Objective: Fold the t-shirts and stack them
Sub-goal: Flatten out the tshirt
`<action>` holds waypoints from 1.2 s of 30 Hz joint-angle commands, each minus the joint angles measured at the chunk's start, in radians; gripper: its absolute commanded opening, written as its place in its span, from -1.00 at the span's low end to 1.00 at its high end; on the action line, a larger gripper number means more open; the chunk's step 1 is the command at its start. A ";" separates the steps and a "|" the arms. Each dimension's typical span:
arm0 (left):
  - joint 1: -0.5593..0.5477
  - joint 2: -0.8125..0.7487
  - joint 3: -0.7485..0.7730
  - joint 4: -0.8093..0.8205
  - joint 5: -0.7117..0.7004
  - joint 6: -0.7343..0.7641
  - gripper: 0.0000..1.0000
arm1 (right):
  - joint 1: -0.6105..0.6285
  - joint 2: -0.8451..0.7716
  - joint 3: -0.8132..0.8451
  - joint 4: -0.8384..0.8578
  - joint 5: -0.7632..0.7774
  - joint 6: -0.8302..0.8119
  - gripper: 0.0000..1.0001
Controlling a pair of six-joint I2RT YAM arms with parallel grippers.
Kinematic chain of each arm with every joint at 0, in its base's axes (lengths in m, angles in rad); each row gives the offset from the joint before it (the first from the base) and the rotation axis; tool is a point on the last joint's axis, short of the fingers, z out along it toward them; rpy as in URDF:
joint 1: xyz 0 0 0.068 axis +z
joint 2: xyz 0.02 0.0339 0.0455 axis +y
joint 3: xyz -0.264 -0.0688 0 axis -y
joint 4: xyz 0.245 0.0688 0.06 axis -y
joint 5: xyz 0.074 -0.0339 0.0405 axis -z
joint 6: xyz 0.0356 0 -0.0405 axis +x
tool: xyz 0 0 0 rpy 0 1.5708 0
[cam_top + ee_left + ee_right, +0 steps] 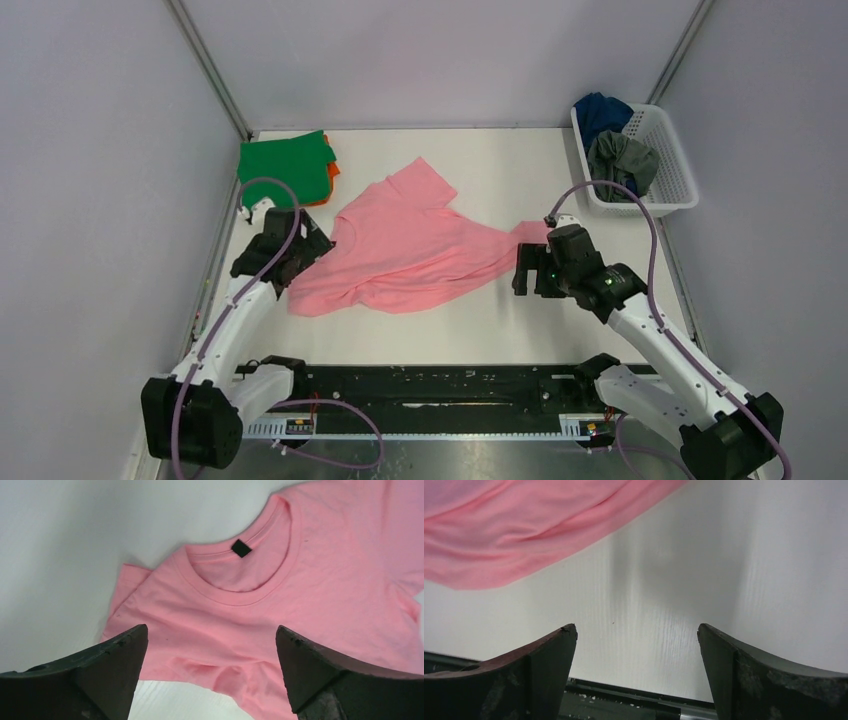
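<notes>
The light pink t-shirt (405, 245) lies crumpled and spread across the middle of the table. Its neck and black label show in the left wrist view (260, 595). My left gripper (300, 258) is open at the shirt's left edge, near the collar, its jaws wide apart over the cloth (211, 635). My right gripper (522, 272) is open and empty just right of the shirt's right end. A pink fold (524, 535) lies beyond it in the right wrist view. The green shirt (285, 165) lies folded on the orange one (333, 172) at the back left.
A white lattice basket (662, 180) at the back right holds the dark blue shirt (600, 110) and the grey shirt (622, 160). Grey walls close in the table on three sides. A black rail (430, 385) runs along the near edge.
</notes>
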 commanded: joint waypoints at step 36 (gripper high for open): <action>-0.757 0.098 -0.320 0.437 0.539 -0.335 0.98 | -0.018 0.625 0.181 0.281 -0.102 -0.047 0.99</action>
